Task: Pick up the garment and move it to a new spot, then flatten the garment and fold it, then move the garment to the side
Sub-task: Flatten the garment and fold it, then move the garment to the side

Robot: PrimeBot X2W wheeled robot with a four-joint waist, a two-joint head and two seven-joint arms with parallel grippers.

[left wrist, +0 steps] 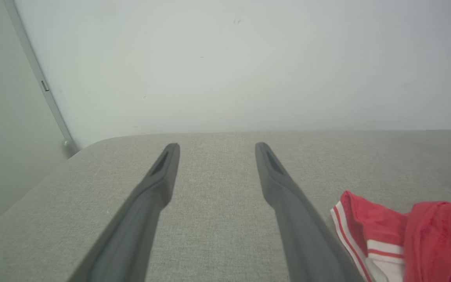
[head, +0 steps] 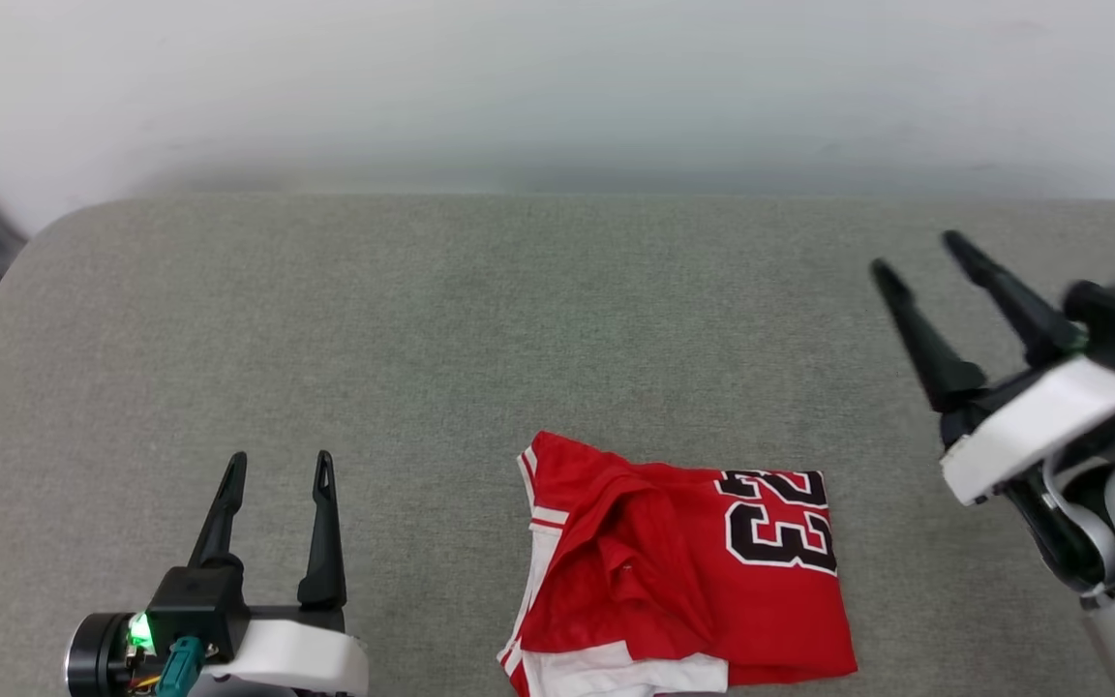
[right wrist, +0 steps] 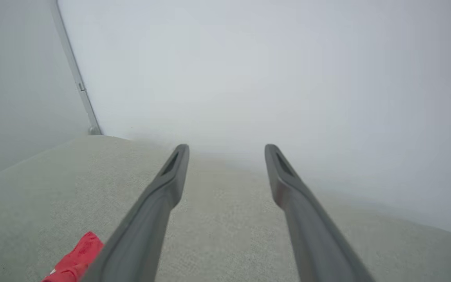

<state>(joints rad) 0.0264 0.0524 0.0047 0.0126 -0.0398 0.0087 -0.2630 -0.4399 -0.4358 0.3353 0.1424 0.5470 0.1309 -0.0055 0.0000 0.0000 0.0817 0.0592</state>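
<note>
Head view shows the garment lying folded into a rough rectangle at the front edge of the grey fabric-covered tabletop, a little right of the middle, with its near side cut off by the bottom of the picture. The black, white-outlined "23" sits at its far right corner, and white sleeve cloth with striped trim runs along its left side and front.

The left end effector hovers near the front left corner, fingers spread and empty, well apart from the garment. The right end effector is raised over the right edge, slightly blurred, its fingers parted with nothing between them and pointing toward the pale wall.

In the left wrist view the left end effector frames bare fabric, with the garment at lower right. In the right wrist view the right end effector stands wide, with a red corner of the garment at lower left.
</note>
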